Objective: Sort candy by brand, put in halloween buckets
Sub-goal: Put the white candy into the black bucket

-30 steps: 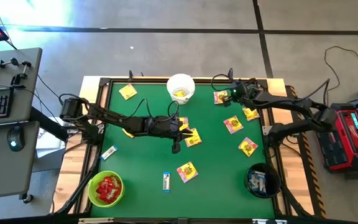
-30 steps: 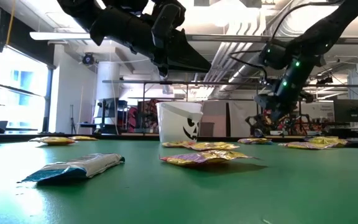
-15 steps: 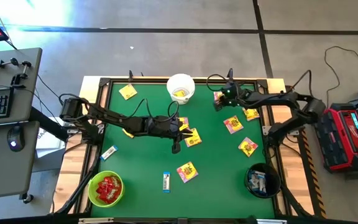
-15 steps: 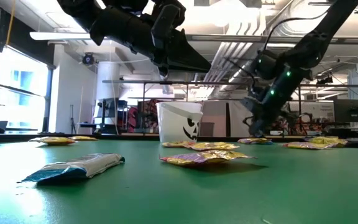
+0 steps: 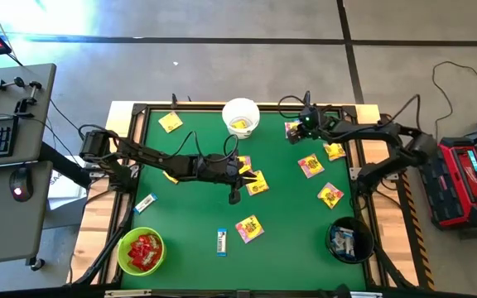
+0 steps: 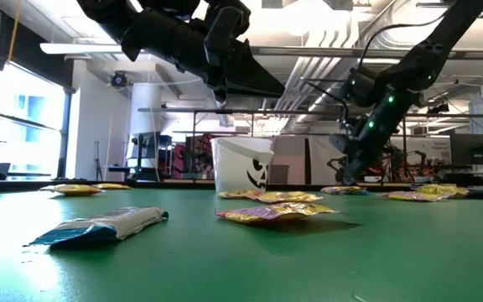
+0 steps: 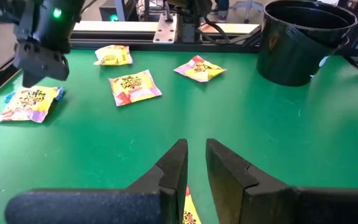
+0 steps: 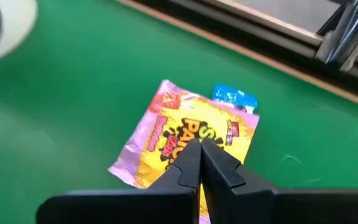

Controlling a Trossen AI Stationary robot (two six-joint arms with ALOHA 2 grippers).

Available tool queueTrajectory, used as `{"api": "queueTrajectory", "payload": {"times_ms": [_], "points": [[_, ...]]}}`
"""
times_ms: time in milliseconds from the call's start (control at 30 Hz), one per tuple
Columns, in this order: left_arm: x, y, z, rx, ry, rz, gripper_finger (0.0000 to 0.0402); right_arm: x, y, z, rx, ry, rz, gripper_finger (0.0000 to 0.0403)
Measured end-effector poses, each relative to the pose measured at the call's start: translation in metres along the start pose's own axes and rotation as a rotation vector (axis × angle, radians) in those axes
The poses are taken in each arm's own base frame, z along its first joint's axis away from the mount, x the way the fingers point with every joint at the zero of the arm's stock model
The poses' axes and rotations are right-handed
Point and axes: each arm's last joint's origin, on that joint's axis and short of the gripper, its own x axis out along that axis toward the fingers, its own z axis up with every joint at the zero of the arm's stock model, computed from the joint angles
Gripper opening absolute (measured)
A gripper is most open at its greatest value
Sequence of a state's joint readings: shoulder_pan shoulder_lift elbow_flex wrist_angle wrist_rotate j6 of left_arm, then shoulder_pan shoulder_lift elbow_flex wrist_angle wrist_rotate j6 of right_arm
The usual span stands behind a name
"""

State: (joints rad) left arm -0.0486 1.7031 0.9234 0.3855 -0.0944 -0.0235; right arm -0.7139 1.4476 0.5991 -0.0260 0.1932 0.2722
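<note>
Yellow packets with pink print lie scattered on the green table; white-and-blue bars (image 5: 221, 241) lie toward the near edge. The white bucket (image 5: 241, 117) stands at the far edge, the lime green bucket (image 5: 141, 251) with red packets at near left, and the black bucket (image 5: 350, 240) at near right. My right gripper (image 8: 201, 149) is shut, with its tips over a yellow packet (image 8: 166, 127) that lies flat beside the white bucket. My left gripper (image 7: 191, 158) hangs mid-table above two yellow packets (image 5: 256, 182), open by a narrow gap. My right gripper points down at the middle of the yellow packet (image 8: 185, 134) with shut fingers, slanting from the table's right. The packet lies flat on the table. I cannot tell whether the fingertips touch it.
A blue-and-white piece (image 8: 234, 98) lies under the far end of that packet. More yellow packets (image 5: 310, 165) lie near the right arm, (image 5: 331, 195), (image 5: 334, 151), one at mid-near (image 5: 249, 228) and one at far left (image 5: 171, 122). A raised frame rims the table.
My right gripper has moved toward the table's left and down, over the yellow packet beside the white bucket, then drawn slightly back toward the right. The left arm has kept still.
</note>
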Motion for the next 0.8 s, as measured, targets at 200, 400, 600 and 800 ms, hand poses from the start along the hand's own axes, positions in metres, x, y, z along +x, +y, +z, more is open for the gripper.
{"api": "queueTrajectory", "payload": {"times_ms": [200,400,600,800], "points": [[0.0,0.0,-0.001,0.001,0.01,0.0,0.0048,0.017,0.002,-0.007,0.005,0.032,-0.013,0.0],[0.0,0.0,-0.003,0.002,0.027,0.001,0.0048,0.025,0.01,-0.007,-0.001,0.029,0.125,0.0],[0.0,0.0,-0.003,0.003,0.03,0.0,0.0048,0.01,0.025,0.001,-0.079,-0.051,0.212,0.0],[0.0,0.0,-0.003,0.003,0.033,0.0,0.0048,-0.006,0.024,0.003,-0.12,-0.061,0.173,0.0]]}}
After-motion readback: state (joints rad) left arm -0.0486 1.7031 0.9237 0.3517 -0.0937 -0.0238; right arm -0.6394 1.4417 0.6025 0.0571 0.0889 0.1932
